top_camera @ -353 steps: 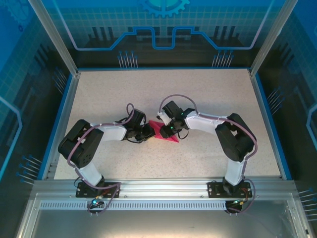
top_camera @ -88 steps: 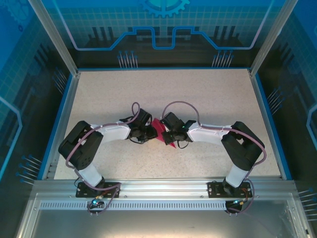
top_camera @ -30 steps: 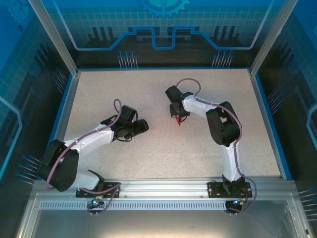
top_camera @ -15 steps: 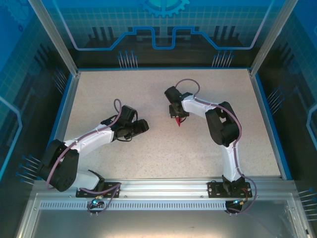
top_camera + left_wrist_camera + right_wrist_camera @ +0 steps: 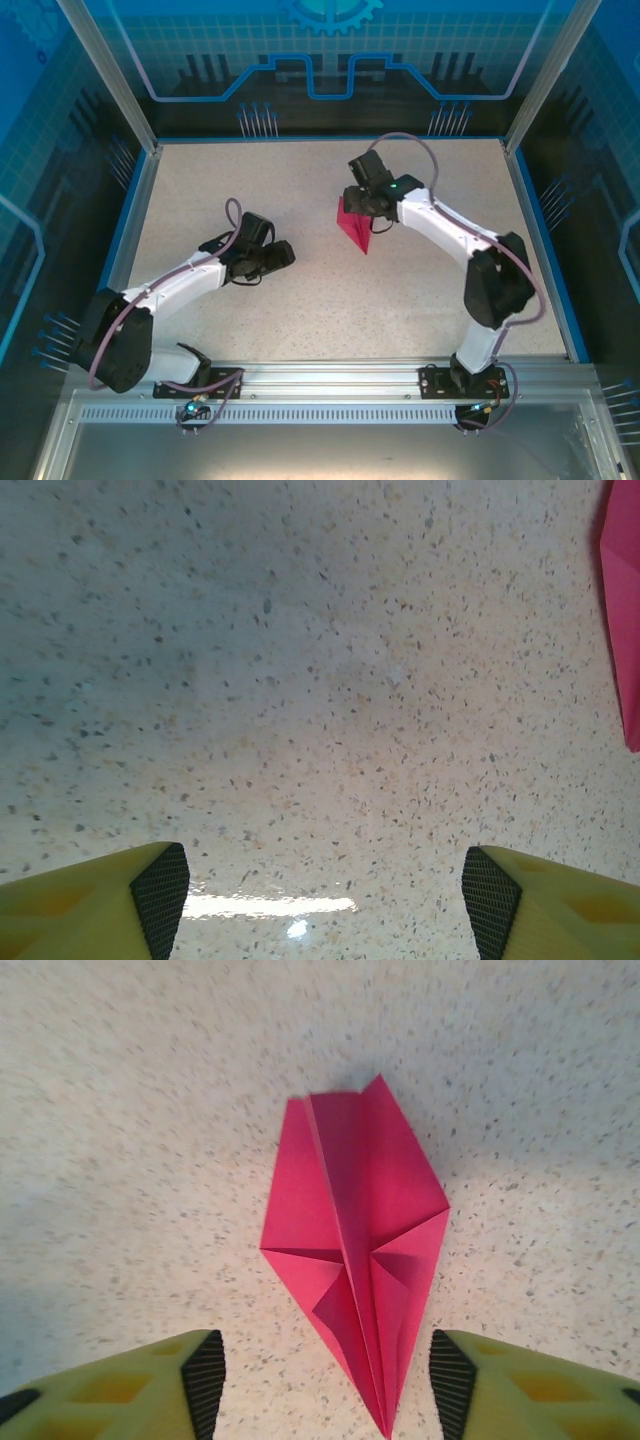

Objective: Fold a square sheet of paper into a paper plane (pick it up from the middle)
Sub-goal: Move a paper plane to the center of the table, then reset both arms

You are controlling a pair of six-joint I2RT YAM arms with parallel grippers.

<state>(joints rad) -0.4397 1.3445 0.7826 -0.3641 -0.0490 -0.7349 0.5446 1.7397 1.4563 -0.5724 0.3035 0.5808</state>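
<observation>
Right wrist: saw plane [image 5: 355, 1250] folded, lying free.
Found right gripper [image 5: 325, 1372] spread at its 6 o'clock, left gripper [image 5: 325, 885] spread, both empty; judged nothing left.

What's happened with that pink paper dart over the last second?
The right gripper opened and let go of the magenta-pink folded paper plane, which now lies on the speckled table. The left gripper stayed open, apart from it.
</observation>
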